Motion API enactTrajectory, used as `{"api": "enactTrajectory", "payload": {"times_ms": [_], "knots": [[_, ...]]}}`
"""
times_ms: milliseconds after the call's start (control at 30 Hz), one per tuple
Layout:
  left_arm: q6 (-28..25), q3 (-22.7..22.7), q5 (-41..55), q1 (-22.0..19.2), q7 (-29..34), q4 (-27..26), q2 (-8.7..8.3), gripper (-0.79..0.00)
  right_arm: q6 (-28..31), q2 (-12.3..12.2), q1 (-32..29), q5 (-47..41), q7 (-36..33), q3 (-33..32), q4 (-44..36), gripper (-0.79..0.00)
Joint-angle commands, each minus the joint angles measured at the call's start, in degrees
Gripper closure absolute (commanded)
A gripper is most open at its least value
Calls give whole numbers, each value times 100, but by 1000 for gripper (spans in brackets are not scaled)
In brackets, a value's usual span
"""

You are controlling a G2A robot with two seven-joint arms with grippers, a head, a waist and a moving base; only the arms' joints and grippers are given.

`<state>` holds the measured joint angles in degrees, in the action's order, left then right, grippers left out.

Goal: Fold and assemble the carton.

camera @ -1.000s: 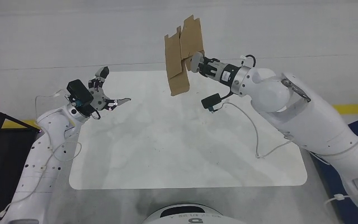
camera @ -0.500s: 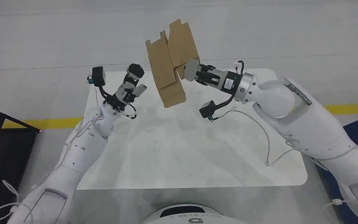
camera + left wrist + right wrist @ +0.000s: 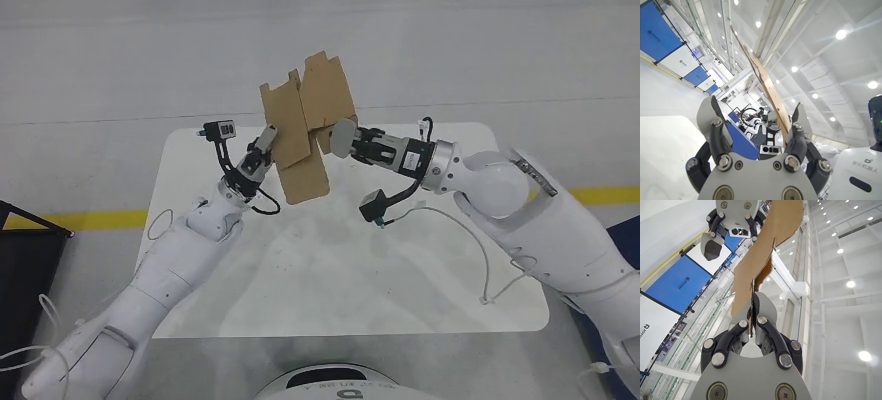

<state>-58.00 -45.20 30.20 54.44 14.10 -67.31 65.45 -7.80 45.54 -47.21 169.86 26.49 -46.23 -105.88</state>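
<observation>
The carton point(image 3: 300, 130) is a flat piece of brown cardboard, not yet opened into a box, and it is in the air above the far part of the white table point(image 3: 350, 290). It is held tilted with its broad face turned upward, and its flaps with the cut notches point away from the robot.

The right gripper point(image 3: 340, 135) holds the carton from the right side. In the right wrist view its two fingers are pressed together on the edge of the cardboard, with the layers of the carton squeezed between the pads. From this grip the board goes outward, past the fingertips.

The left gripper point(image 3: 265, 148) is at the opposite side of the carton, at its left edge. Its fingers are wide apart (the left wrist view shows this well) and the thin edge of the carton passes between them. The board lies close against one finger point(image 3: 797, 121), and I cannot tell if it really touches it. The other finger point(image 3: 715, 109) is well apart from the cardboard. The two grippers face each other, with the carton between them.
</observation>
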Motion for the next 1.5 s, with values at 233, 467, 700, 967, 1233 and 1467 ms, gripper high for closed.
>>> {"api": "enactTrajectory", "payload": {"times_ms": [233, 467, 700, 967, 1233, 1467], "knots": [[0, -683, 1261, 194, 2139, 224, 196, 0, 216, 62, -83, 230, 100, -78, -13, 0], [0, -1273, 997, 239, 2620, 356, 384, 0, 299, 100, -149, 115, 250, -202, -19, -619], [0, -1977, 529, 328, 2355, 511, 586, 0, 177, 127, -194, -256, 345, -236, -6, -785], [0, -2699, -1209, 294, 1423, 487, 767, 0, 177, 127, -194, -256, 345, -236, -6, -785], [0, -3012, -1812, 516, 888, 265, 912, 0, -899, 588, -539, -6216, 1691, 8, 1160, -785], [0, -3124, -1871, 597, 928, 193, 1000, 0, 91, 1135, -434, -9145, 2794, 644, 1946, -785]]}}
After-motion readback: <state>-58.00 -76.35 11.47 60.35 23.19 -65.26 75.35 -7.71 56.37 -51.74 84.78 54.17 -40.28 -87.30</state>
